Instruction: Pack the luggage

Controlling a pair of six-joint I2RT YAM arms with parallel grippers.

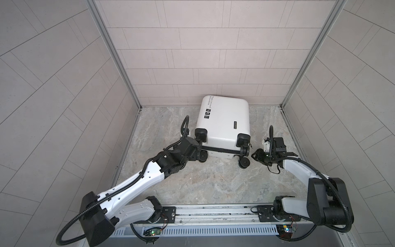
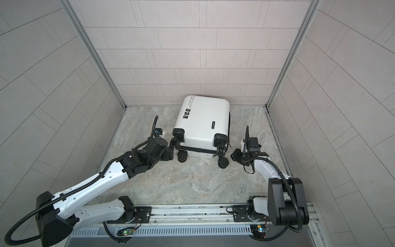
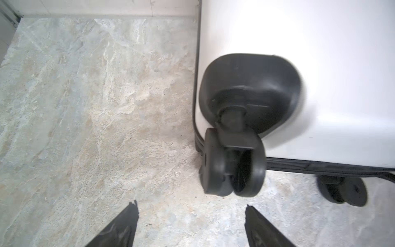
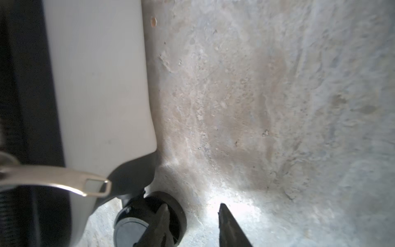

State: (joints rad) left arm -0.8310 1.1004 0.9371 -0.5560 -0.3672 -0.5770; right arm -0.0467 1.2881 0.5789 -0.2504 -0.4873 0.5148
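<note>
- The luggage (image 1: 224,119) lies flat and shut on the worktop (image 1: 192,186), its top end close to the back wall (image 1: 192,89) and its wheels towards our bases. We see no loose things beside it, so we judge the step in hand to be letting go and backing off.
- Our left gripper (image 3: 191,205) hovers just short of the left wheel (image 3: 233,164), fingers wide apart with nothing between them.
- Our right gripper (image 4: 193,205) sits low by the right wheel (image 4: 178,213), fingers a modest way apart and empty. One fingertip crosses in front of that wheel, and we cannot tell whether it touches.
- We draw each gripper straight back from the wheels before we lift. A sideways sweep would likely catch a castor and swing the luggage round.
- The zip pull (image 4: 64,177) juts out at the corner near the right gripper. We keep the fingers clear of it, so that the zip is not tugged open.
- The zip band (image 3: 320,165) looks closed along the edges we see. The far side is hidden, so it is probably shut all round, but we look again from above before we call the job done.
- We go slowly, since we expect a hard shell to slide easily on this smooth worktop.
</note>
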